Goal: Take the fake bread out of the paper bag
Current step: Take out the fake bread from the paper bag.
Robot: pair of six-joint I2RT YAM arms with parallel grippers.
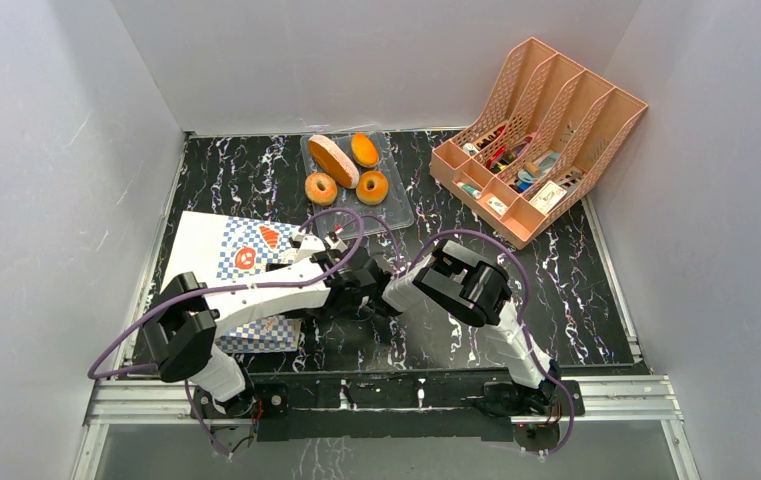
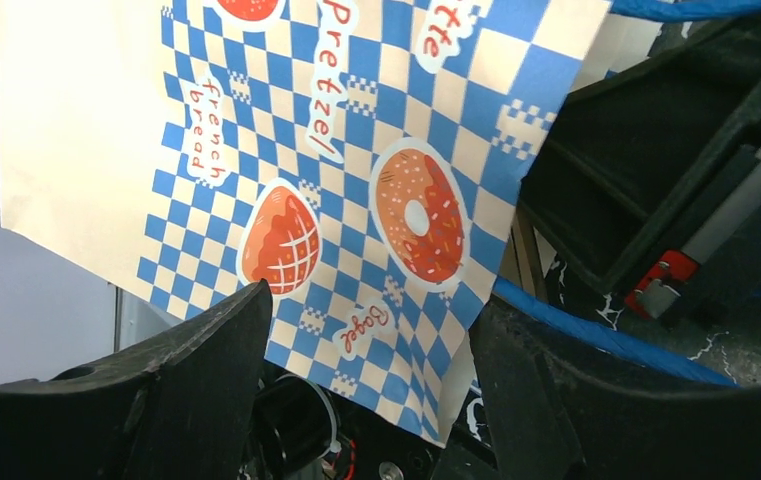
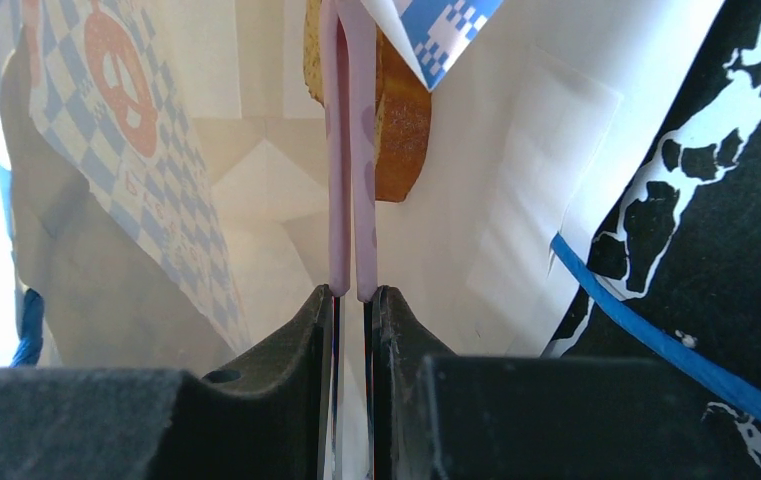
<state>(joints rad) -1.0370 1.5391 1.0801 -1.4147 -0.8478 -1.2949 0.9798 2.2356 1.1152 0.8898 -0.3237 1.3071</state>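
The paper bag (image 1: 241, 262) lies on its side at the left, mouth toward the centre. My left gripper (image 1: 344, 272) is at the mouth; in the left wrist view its jaws (image 2: 371, 330) stand wide open with the checkered bag side (image 2: 356, 180) between and beyond them. My right gripper (image 1: 384, 290) reaches into the mouth; its fingers (image 3: 353, 292) are shut, their thin pink tips pointing at a golden-brown bread piece (image 3: 401, 130) deep in the bag (image 3: 516, 180). An oval loaf (image 1: 333, 160), a bun (image 1: 364, 150) and two donuts (image 1: 321, 187) lie in a clear tray.
The clear plastic tray (image 1: 396, 208) sits at the back centre. A pink lattice organizer (image 1: 541, 135) with small items stands at the back right. Blue cord handles (image 3: 656, 340) trail on the black marbled table (image 1: 576, 290). White walls close in the sides.
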